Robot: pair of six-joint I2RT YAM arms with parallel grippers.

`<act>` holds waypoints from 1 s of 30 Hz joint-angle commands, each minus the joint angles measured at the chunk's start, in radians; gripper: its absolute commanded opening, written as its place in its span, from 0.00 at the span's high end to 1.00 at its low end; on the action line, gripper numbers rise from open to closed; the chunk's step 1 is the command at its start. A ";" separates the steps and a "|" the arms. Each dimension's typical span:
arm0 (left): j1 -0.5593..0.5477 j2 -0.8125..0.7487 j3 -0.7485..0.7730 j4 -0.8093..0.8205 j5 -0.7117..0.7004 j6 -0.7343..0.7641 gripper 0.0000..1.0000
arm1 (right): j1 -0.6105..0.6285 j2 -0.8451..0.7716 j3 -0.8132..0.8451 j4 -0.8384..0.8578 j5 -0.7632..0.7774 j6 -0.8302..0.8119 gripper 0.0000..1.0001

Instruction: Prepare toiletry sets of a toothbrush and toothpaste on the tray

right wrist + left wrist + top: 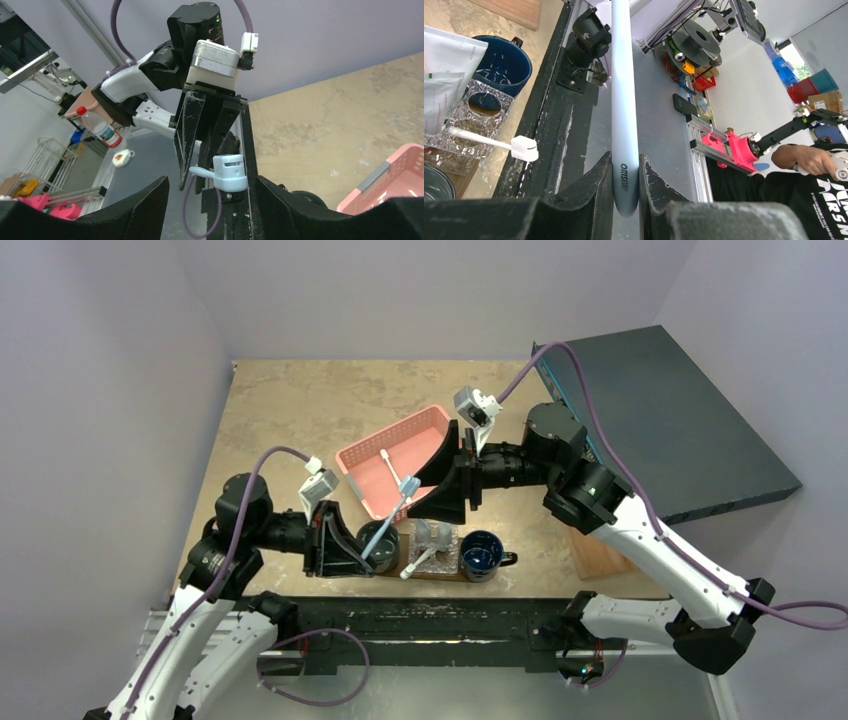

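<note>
Toothbrush handle pinched in jaws of left gripper, head between spread jaws of right gripper, touching neither.

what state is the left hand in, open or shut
The left hand is shut on the toothbrush: in its wrist view both fingers press against the sides of the pale blue handle.
</note>
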 commanded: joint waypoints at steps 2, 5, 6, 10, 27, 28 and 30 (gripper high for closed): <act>-0.011 -0.011 0.012 0.012 0.025 0.036 1.00 | -0.004 0.005 0.045 0.060 -0.067 0.036 0.37; -0.023 -0.004 0.015 -0.001 0.019 0.049 1.00 | -0.004 0.010 0.046 0.088 -0.064 0.057 0.40; -0.028 -0.004 0.017 -0.006 0.017 0.055 1.00 | -0.004 0.014 0.048 0.095 -0.067 0.062 0.41; -0.033 0.000 0.021 -0.019 0.011 0.065 1.00 | -0.004 0.036 0.063 0.108 -0.077 0.074 0.45; -0.035 -0.001 0.043 -0.044 -0.004 0.086 1.00 | -0.004 0.035 0.021 0.092 -0.068 0.051 0.52; -0.035 0.001 0.046 -0.044 -0.004 0.086 1.00 | -0.005 0.037 0.019 0.092 -0.067 0.051 0.52; -0.035 0.003 0.047 -0.046 -0.004 0.088 1.00 | -0.004 0.043 0.017 0.089 -0.065 0.048 0.52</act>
